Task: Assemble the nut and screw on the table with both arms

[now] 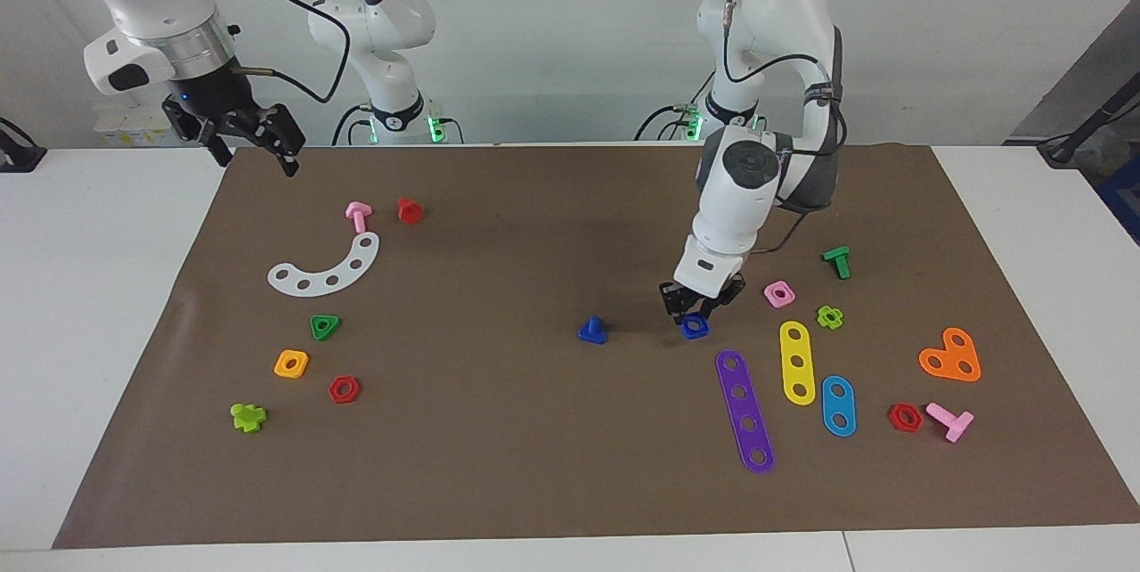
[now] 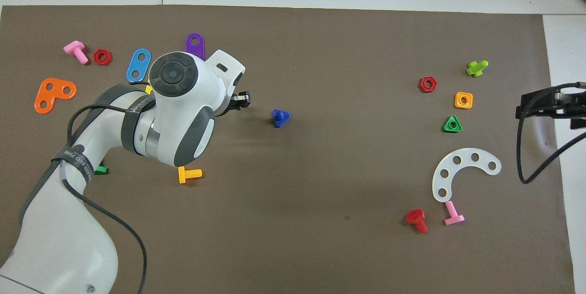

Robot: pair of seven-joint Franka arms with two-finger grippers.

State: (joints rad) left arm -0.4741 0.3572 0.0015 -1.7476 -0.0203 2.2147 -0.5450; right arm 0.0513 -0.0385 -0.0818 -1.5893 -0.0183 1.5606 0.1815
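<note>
Blue nut (image 1: 695, 329) pinched by left end effector (image 1: 696, 315), one blue screw (image 1: 591, 330), right end effector (image 1: 252, 143) spread.

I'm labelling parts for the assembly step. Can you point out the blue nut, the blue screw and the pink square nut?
blue nut (image 1: 696, 329), facing view, on its rim below the left gripper.
blue screw (image 1: 592, 330), facing view, on its triangular head.
pink square nut (image 1: 779, 293), facing view, on its rim.

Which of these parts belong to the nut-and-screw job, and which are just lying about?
In the job: blue nut in the shut left gripper; blue screw.

Lying about: pink nut, orange nut, green nut, purple strip, white arc.
</note>
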